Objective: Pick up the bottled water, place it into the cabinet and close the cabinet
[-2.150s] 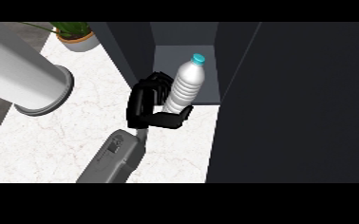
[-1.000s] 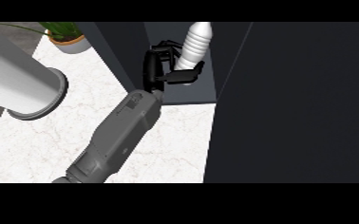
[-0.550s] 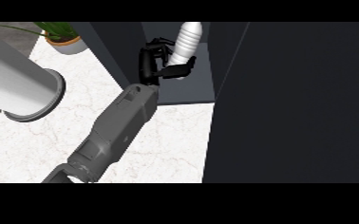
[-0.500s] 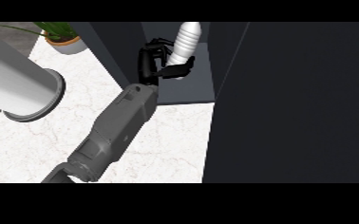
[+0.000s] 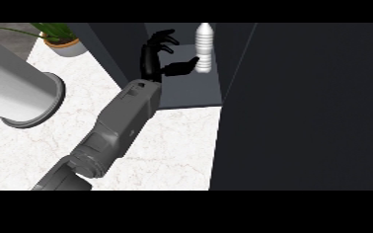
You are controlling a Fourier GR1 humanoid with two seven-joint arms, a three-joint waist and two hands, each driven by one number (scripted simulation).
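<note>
The clear water bottle [image 5: 205, 44] with a teal cap stands upright inside the open dark cabinet [image 5: 191, 93], toward the back of its grey floor. My left hand [image 5: 151, 61] is inside the cabinet just left of the bottle. Its fingers are spread and lifted away from the bottle, and only the thumb tip [image 5: 183, 67] lies against the bottle's lower part. The grey forearm [image 5: 120, 123] runs in from the lower left. The cabinet's door [image 5: 299, 108] stands open as a wide dark panel on the right. My right hand is out of sight.
A big grey cylinder [image 5: 22, 98] stands on the white marble counter [image 5: 175, 148] at the left. A potted plant [image 5: 62, 42] sits at the back left, beside the cabinet's dark left wall [image 5: 109, 44].
The hand carried the bottle up and deeper into the cabinet, then uncurled its fingers from it. The bottle now stands on its own.
</note>
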